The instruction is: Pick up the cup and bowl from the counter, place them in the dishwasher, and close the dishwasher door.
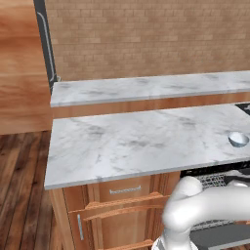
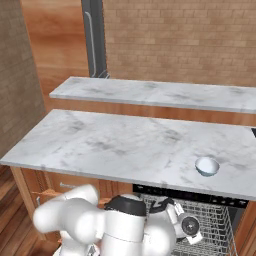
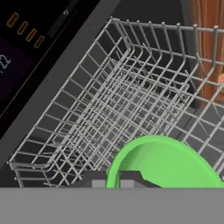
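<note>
My fingers (image 3: 114,180) grip the rim of the green cup (image 3: 164,164), closed on it above the dishwasher's wire rack (image 3: 131,96). The bowl (image 2: 206,166) rests on the counter (image 2: 115,142), well apart from my fingers.

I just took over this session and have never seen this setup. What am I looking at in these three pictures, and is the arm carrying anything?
The machine is a white robot arm on a driving base in a rendered kitchen. Two cameras ride on the base behind the arm and look forward over the counter; the third sits on the hand and looks along the gripper.

On the marble counter lies the pale bowl, near the edge above the dishwasher. A narrower marble ledge runs behind.

In the hand view the green cup sits right at the fingertips, above the grey wire rack, so the cup seems held over the open dishwasher, though the grip itself is hidden at the frame's bottom.
</note>
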Robot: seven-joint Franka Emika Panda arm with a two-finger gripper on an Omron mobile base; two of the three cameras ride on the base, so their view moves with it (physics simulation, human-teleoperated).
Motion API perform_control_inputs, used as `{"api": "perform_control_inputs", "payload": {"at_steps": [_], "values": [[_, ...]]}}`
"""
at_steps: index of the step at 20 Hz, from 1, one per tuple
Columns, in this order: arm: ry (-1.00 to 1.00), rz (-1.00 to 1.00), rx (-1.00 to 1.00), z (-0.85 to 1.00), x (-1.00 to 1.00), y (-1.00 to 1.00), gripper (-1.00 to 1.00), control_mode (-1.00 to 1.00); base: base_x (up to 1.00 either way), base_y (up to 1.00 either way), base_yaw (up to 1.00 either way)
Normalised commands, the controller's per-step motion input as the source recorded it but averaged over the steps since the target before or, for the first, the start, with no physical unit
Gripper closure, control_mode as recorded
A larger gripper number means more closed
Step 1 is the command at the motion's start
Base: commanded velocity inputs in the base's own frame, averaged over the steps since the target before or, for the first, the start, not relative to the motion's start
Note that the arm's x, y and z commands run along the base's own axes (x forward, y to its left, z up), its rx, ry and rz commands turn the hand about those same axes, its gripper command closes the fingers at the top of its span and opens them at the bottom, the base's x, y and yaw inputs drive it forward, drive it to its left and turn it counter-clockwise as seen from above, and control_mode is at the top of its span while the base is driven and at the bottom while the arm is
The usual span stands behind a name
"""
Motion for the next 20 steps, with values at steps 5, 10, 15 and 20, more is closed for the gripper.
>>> {"api": "perform_control_inputs", "payload": {"at_steps": [5, 10, 15, 20], "values": [[0.03, 0.0, 0.0, -0.45, 0.28, -0.27, 1.0, -1.0, 0.0, 0.0, 0.0], [0.01, 0.0, 0.0, -0.55, 0.22, -0.22, 1.0, -1.0, 0.0, 0.0, 0.0], [0.0, 0.0, 0.0, -0.49, 0.06, -0.16, 1.0, -1.0, 0.0, 0.0, 0.0], [0.0, 0.0, 0.0, -0.45, 0.0, -0.15, -1.0, -1.0, 0.0, 0.0, 0.0]]}}
